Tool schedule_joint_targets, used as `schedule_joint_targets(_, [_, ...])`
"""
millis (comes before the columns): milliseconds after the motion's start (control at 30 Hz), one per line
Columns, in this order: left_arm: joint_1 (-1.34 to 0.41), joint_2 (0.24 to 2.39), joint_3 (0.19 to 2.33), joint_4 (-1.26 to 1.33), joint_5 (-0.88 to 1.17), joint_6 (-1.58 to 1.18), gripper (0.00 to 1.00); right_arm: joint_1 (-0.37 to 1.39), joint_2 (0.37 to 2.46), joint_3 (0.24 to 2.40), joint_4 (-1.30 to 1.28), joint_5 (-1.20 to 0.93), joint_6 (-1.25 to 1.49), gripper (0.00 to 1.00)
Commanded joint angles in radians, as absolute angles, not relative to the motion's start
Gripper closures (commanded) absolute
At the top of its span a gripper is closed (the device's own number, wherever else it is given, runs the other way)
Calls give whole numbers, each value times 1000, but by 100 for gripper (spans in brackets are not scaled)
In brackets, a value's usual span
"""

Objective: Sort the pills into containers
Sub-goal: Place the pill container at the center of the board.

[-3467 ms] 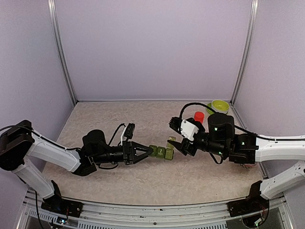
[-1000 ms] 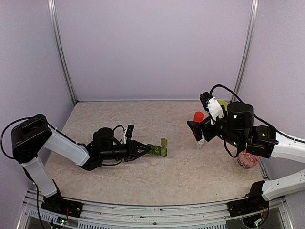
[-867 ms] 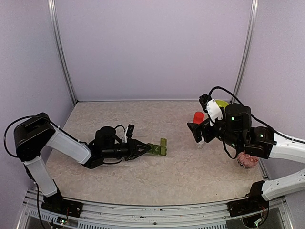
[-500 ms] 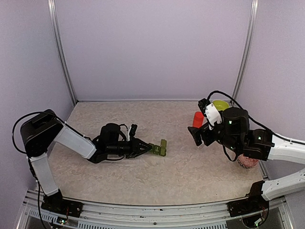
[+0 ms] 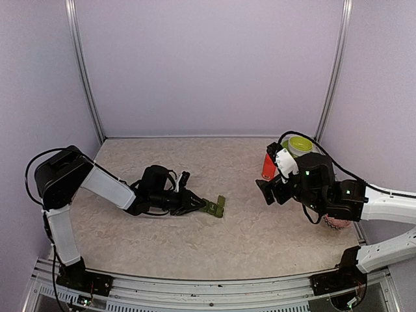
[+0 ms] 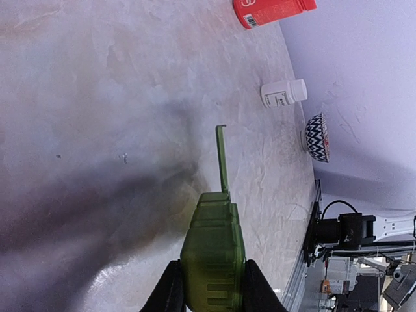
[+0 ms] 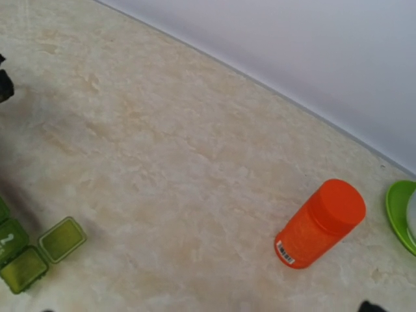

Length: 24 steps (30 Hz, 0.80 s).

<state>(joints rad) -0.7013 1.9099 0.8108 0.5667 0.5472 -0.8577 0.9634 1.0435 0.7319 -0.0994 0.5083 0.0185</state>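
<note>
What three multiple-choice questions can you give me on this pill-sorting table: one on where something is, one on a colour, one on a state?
1. Where does the red-orange bottle stand?
A. beside the left arm's base
B. at the far right, close to the green bowl
C. at the middle of the near edge

2. What colour are the containers in the left pincer?
A. white
B. blue
C. dark green

3. How do the containers' lids stand?
A. all shut
B. one lid is flipped open
C. all torn off

Answers:
1 B: the top view shows the bottle upright next to the bowl.
2 C: the left wrist view shows green boxes clamped in the pincer.
3 B: one lid sticks up at the strip's far end.
</note>
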Motion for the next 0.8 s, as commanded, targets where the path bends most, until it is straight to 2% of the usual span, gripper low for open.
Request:
schedule_joint_targets(0, [-688,1927,840,510,551,-815,81,955,1036,712,-82,553,17,0])
schedule_joint_targets(300, [-679,1933,860,454,514,-784,74,950,1054,712,-82,609,28,0])
schedule_joint_targets(767, [-638,1927,911,368,458,-728,52,870,1100,720,-98,618,85,0])
